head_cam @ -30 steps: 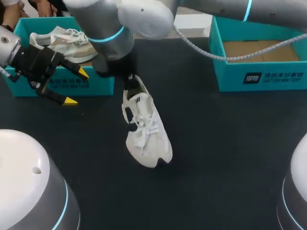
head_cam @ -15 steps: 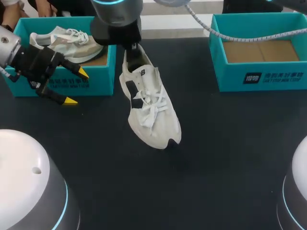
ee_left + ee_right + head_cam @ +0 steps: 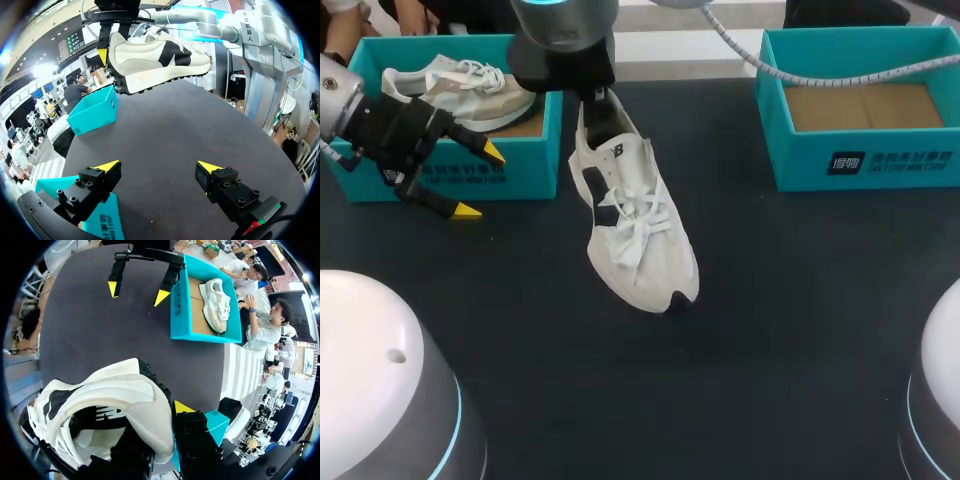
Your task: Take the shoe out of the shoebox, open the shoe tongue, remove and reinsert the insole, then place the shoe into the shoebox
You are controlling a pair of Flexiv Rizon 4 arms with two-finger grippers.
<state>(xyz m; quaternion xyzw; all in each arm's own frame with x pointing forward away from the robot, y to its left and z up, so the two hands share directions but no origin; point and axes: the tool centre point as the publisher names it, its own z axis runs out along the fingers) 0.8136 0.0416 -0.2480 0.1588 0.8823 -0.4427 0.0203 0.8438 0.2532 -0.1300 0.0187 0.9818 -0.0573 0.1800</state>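
**A:** Hanging clear of the table (image 3: 770, 330), the white shoe (image 3: 655, 265) is out of the empty shoebox (image 3: 865, 160). It sits well off to that box's left, with bare tabletop between them and its toe slanting a little back toward the box's side.

**B:** What has hold of it?

**A:** The right gripper (image 3: 592, 100), clamped on the heel collar. One yellow tip shows against the outside of the heel, and the other finger seems to be down inside the opening.

**B:** And the other arm?

**A:** The left gripper (image 3: 480, 182) is farther from the empty shoebox than the shoe is. Its jaws are spread wide with nothing between them, and they are aimed toward the shoe. Just behind it is a second shoebox (image 3: 525, 170), the thing farthest from the empty one, with a beige shoe (image 3: 460, 90) lying inside.

**B:** So which step are we on?

**A:** I'd say lifting the shoe is about finished and placing it into the empty shoebox comes next. The laces (image 3: 635, 215) look tied across the tongue.

**B:** What does that call for?

**A:** Probably carrying the shoe right to the empty shoebox and holding the heel steady. Then the right gripper can lower the shoe in while the left gripper stays idle. The risk I see is the shoe swinging on that single heel grip.
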